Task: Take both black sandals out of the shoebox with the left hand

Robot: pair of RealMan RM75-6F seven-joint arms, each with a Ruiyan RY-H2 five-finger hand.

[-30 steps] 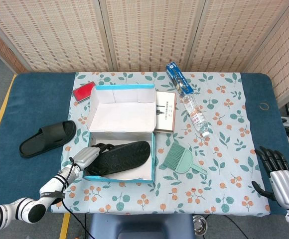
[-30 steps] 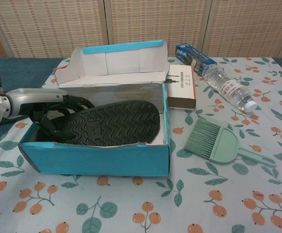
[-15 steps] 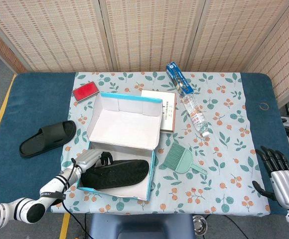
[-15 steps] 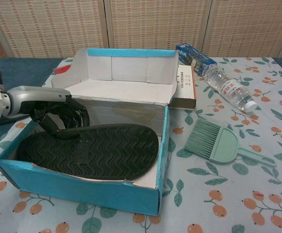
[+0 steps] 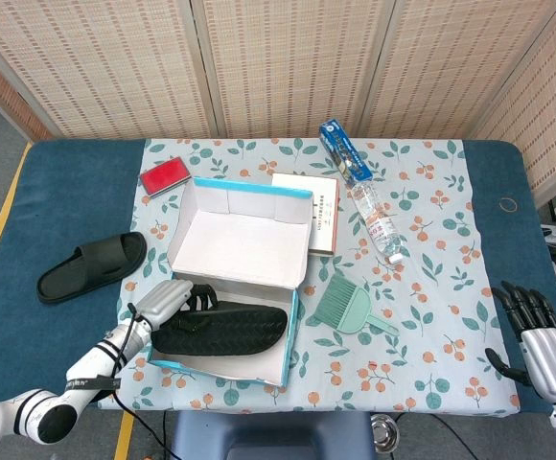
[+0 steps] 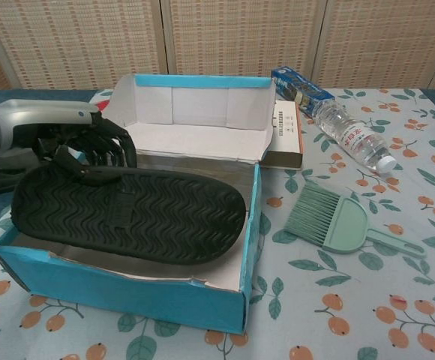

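A blue shoebox (image 5: 287,322) (image 6: 127,292) stands near the table's front edge with its white lid (image 5: 244,244) folded back. My left hand (image 5: 166,301) (image 6: 67,135) grips the strap of a black sandal (image 5: 222,329) (image 6: 127,214), sole up, held lifted above the box's floor. A second black sandal (image 5: 91,265) lies on the blue table left of the box. My right hand (image 5: 537,331) hovers open at the right edge, holding nothing.
A green dustpan brush (image 5: 347,305) (image 6: 330,217) lies right of the box. Behind it are a booklet (image 5: 324,216), a water bottle (image 5: 374,220) (image 6: 352,139), a blue carton (image 5: 343,149) and a red item (image 5: 161,175). A rubber band (image 5: 508,203) lies far right.
The box slid toward the front edge and turned, its lid falling back. My left hand then raised the sandal off the box floor and drew it leftward. The right hand stayed still.
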